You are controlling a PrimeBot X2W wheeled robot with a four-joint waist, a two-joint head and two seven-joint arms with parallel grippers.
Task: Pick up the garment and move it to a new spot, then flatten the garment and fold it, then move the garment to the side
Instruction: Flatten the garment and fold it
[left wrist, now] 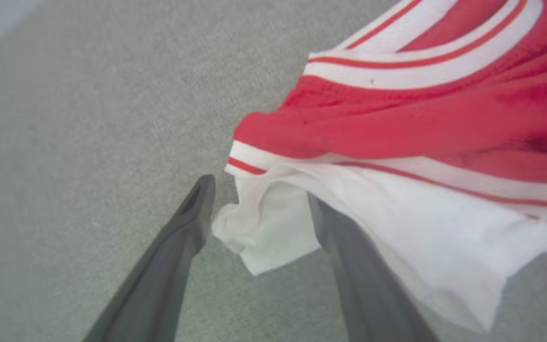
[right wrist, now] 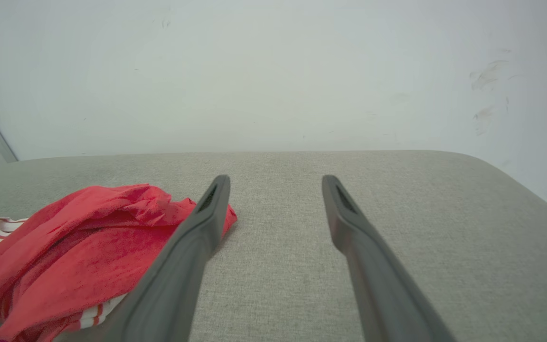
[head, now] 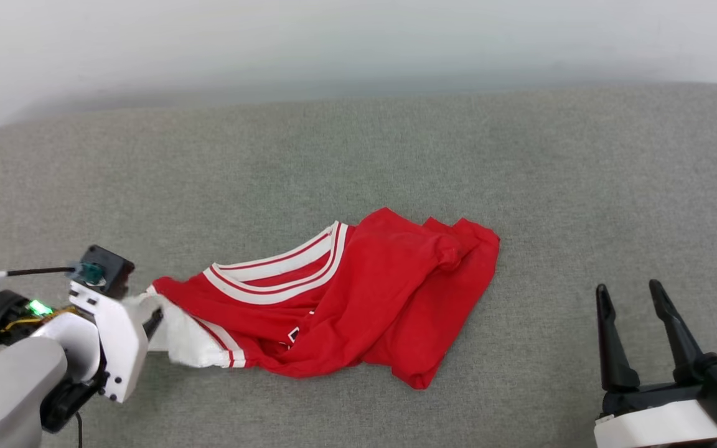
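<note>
The garment (head: 358, 292) is a red T-shirt with white sleeves and red-striped white trim, lying crumpled on the grey cloth surface (head: 396, 143). My left gripper (head: 153, 320) is at its left end. In the left wrist view the left gripper (left wrist: 259, 194) is open, its fingers spread. A bunched white sleeve of the garment (left wrist: 420, 123) sits between them and drapes over the right finger (left wrist: 349, 256). My right gripper (head: 627, 289) is open at the lower right, apart from the shirt. In the right wrist view the right gripper (right wrist: 276, 183) has the garment (right wrist: 79, 247) to its left.
The grey surface (right wrist: 397, 199) stretches wide around the shirt and ends in a rounded far edge against a pale wall (right wrist: 273, 71). A thin dark cable (head: 28, 272) runs left from my left wrist.
</note>
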